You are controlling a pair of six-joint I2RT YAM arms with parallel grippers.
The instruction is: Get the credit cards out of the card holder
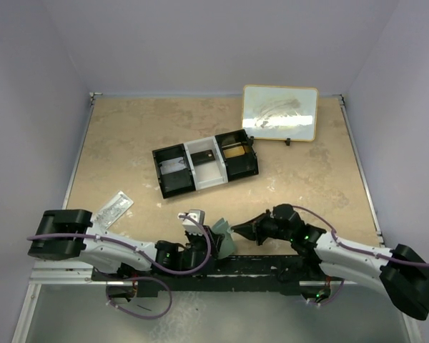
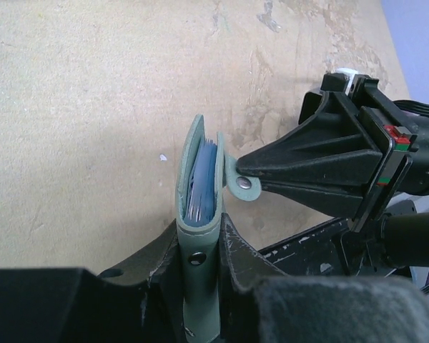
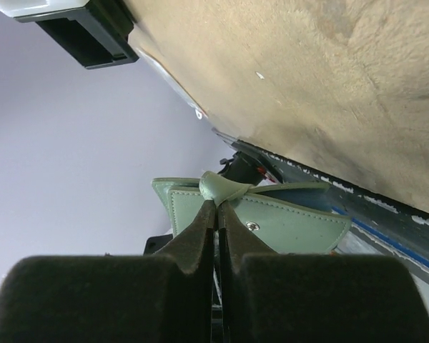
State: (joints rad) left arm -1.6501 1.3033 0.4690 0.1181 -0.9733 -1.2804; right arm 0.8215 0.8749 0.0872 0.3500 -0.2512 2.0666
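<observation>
Evidently, the opened card holder (image 2: 199, 179) is clamped by left end effector (image 2: 198, 259), tab (image 2: 243, 187) pinched by right end effector (image 3: 216, 213); credit cards not yet removed.

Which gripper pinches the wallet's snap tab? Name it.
The right gripper, shut on the tab; the left gripper clamps the wallet by its body instead.

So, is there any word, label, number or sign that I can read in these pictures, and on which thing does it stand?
No text can be read in any view.
On the clear packet, any print is too small and blurred to read.
The whiteboard has only faint smears, no letters.
The card holder is plain, with no brand visible on it or on its snap tab.
</observation>
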